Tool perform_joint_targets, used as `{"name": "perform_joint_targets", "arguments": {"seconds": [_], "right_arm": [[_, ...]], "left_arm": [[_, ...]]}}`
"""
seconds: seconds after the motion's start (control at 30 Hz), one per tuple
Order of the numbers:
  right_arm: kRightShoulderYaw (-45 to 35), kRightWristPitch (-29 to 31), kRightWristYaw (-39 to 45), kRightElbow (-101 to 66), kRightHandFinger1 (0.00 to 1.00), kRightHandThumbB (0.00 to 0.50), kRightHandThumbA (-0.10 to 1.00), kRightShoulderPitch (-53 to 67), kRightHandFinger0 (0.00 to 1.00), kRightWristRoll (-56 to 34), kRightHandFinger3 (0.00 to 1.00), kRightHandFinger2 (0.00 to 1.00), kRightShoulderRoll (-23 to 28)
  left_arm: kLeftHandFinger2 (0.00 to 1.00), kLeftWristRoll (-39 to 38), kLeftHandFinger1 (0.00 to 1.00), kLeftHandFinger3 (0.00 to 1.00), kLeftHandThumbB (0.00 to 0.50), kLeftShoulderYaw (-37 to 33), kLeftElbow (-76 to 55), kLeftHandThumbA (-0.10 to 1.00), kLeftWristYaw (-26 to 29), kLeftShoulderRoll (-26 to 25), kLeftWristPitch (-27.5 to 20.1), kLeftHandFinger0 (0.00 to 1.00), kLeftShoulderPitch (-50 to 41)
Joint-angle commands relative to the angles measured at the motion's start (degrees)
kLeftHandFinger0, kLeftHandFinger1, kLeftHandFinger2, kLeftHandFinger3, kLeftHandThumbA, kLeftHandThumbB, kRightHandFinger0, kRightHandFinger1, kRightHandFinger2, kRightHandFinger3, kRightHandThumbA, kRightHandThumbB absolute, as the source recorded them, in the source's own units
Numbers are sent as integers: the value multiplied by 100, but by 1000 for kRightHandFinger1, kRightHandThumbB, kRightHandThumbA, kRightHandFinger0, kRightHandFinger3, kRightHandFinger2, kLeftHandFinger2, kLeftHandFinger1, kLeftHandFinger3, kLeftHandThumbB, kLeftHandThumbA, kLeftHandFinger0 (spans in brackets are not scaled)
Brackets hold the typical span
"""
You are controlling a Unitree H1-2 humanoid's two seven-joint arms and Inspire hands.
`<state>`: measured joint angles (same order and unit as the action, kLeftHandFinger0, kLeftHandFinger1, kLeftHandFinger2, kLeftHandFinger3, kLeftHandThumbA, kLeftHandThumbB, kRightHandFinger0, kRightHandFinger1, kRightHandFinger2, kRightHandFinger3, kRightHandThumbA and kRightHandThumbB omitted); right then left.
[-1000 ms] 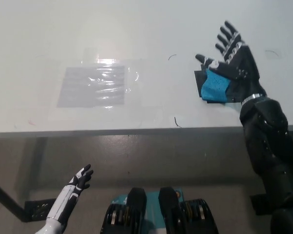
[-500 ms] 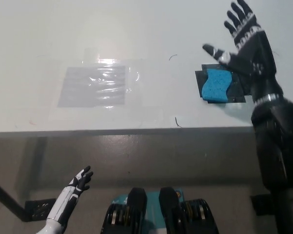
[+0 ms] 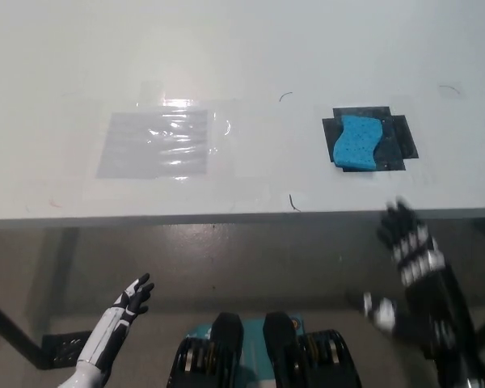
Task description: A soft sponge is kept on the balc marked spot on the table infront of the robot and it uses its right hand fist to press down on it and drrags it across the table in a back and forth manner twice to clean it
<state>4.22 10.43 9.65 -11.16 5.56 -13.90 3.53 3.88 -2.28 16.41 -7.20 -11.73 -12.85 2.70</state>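
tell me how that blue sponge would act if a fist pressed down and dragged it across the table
The blue sponge looks soft and thin, so it would probably squash under pressure. It lies flat with a wavy outline, so it is unlikely to roll or tip. The table looks smooth and glossy, so it may slide easily.

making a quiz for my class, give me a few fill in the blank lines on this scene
1. The sponge lying on the black marked spot is ____ in colour.
2. The right robot hand, open below the table edge, is ____ in colour.
3. The clear plastic sheet lies to the robot's ____ of the sponge.
4. The left robot hand holds ____.

Missing words: blue; black; left; nothing
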Motion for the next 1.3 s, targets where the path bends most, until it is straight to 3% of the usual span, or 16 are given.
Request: {"name": "perform_joint_targets", "arguments": {"seconds": [0.0,0.07,0.17,0.37,0.5,0.9,1.27], "right_arm": [[158,1377,181,-158,1000,492,1000,590,1000,691,1000,1000,2],[133,1642,236,510,1000,445,1000,464,1000,633,1000,1000,-8],[39,1649,214,1311,1000,431,1000,226,1000,529,1000,1000,-84],[-70,1649,282,2214,1000,473,1000,-231,1000,325,1000,1000,-117],[-133,1649,386,2389,1000,454,1000,-331,1000,228,1000,1000,-81],[-176,1649,334,2445,1000,459,1000,-402,1000,249,1000,1000,-94],[-196,1649,306,2294,1000,405,1000,-271,1000,209,1000,1000,-108]], "left_arm": [[1000,-188,1000,1000,500,119,-82,1000,-48,-104,-271,1000,147],[1000,-191,1000,1000,497,113,-37,1000,-53,-101,-371,1000,140],[1000,-187,1000,1000,500,101,-41,1000,-65,-97,-355,1000,143],[1000,-189,1000,1000,500,132,-13,1000,-14,-81,-391,1000,146],[1000,-191,1000,1000,500,122,-5,1000,-6,-45,-390,1000,142],[1000,-193,1000,1000,500,123,16,1000,-12,-75,-457,1000,184],[1000,-145,1000,1000,500,104,-119,1000,13,-51,-393,1000,51]]}}
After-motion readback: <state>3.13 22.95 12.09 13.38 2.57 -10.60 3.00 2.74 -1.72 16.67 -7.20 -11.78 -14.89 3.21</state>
